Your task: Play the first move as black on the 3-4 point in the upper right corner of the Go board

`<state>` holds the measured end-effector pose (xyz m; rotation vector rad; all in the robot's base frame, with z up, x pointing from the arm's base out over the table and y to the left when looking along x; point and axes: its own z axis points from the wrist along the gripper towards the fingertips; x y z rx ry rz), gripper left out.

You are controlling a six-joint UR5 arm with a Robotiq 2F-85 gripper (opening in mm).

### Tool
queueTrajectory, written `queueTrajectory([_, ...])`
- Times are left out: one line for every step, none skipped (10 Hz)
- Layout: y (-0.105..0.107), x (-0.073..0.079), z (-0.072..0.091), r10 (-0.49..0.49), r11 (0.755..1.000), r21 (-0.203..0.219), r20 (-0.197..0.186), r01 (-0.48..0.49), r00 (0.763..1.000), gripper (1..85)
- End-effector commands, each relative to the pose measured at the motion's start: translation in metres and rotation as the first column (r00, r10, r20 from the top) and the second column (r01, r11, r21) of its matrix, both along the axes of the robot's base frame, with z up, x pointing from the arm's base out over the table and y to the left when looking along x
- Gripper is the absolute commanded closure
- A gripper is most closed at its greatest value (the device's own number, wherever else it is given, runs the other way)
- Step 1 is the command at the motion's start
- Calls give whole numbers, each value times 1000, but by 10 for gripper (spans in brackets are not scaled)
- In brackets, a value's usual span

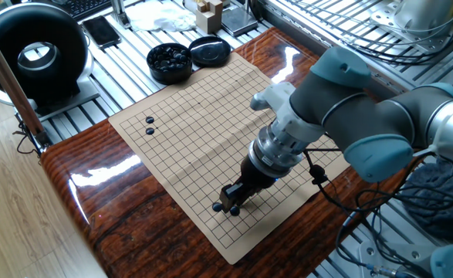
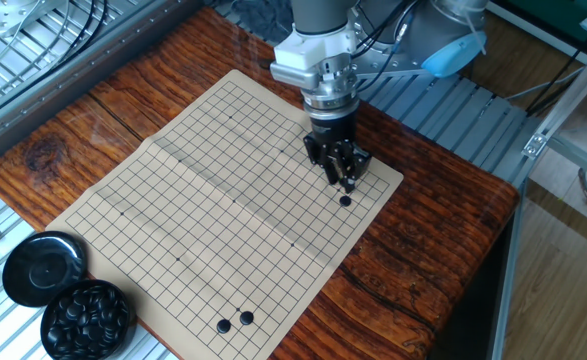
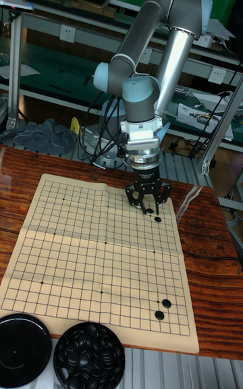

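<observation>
A tan Go board (image 2: pixel 203 200) lies on the wooden table. Two black stones rest on grid points near the board's corner by the arm, also seen as the stone (image 1: pixel 217 207) and the stone (image 3: pixel 158 219). My gripper (image 2: pixel 345 178) hangs just above and beside them, fingers apart and empty. The same gripper (image 1: pixel 230 205) points down at the board's near corner, and the gripper (image 3: pixel 148 205) shows spread fingers.
Two more black stones (image 2: pixel 234 321) sit together near the opposite side of the board. A black bowl of stones (image 2: pixel 87 320) and its lid (image 2: pixel 43 268) stand beyond the board's end. A black ring-shaped device (image 1: pixel 33 46) stands at the far left.
</observation>
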<state>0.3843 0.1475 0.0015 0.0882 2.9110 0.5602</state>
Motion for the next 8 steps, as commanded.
queueTrajectory([-8,6,1,7,1000,-29,27,-6,1000,457])
queueTrajectory([-14,7,-1,17,998,-57,31,-15,999,457])
queueTrajectory([-15,7,-1,18,998,-65,32,-16,999,453])
queueTrajectory([-17,7,-1,20,997,-74,32,-18,999,453])
queueTrajectory([-16,8,1,14,997,-70,32,-12,999,453])
queueTrajectory([-15,10,5,6,998,-62,27,-4,1000,463])
queueTrajectory([-16,12,12,0,999,-51,21,1,1000,487])
queueTrajectory([-21,16,20,-1,999,-49,13,2,1000,513])
